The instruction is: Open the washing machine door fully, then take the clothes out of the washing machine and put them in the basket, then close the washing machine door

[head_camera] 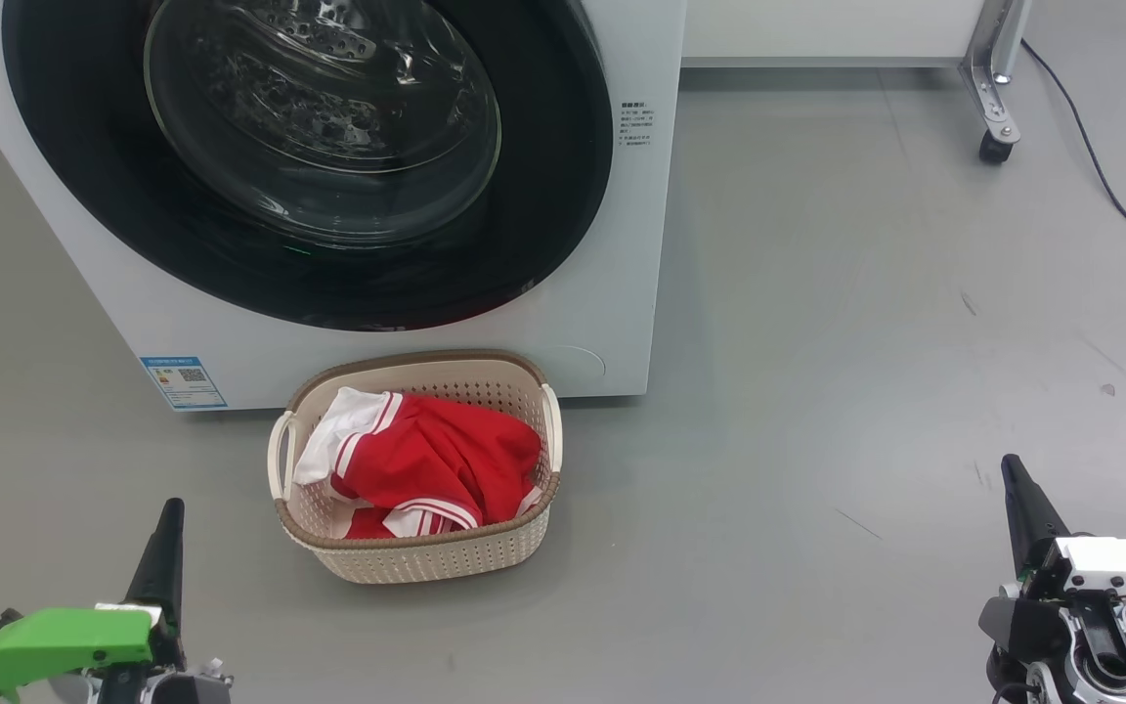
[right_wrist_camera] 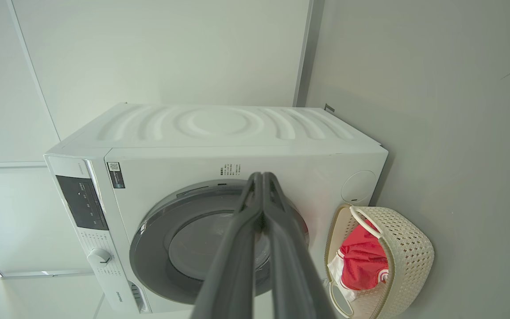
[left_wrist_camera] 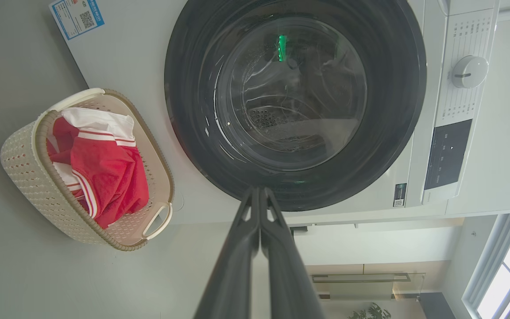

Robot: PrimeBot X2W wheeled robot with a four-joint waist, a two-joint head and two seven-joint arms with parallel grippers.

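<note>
The left pincer (head_camera: 170, 513) is clenched on nothing, its two dark fingers pressed flat together, and the right pincer (head_camera: 1016, 479) is the same. Both hang low over the grey floor (head_camera: 817, 391), well apart from everything, which reads as arms parked with no grip needed. Between them, nearer the left, the basket (head_camera: 426, 562) sits just in front of the washing machine (head_camera: 622, 323), close under the opening so a garment has a short drop. The clothes (head_camera: 426, 460) lie heaped inside it, red with white trim. The washing machine door (head_camera: 319, 127) lies flat against the front (shut, by the look of it), so the task appears all but done. Whether the latch has caught cannot be told. The door's top is cut off in the head view, and glare on the glass makes the drum (left_wrist_camera: 277, 119) hard to read, though no red shows there. The basket walls hide the lower part of the heap.
</note>
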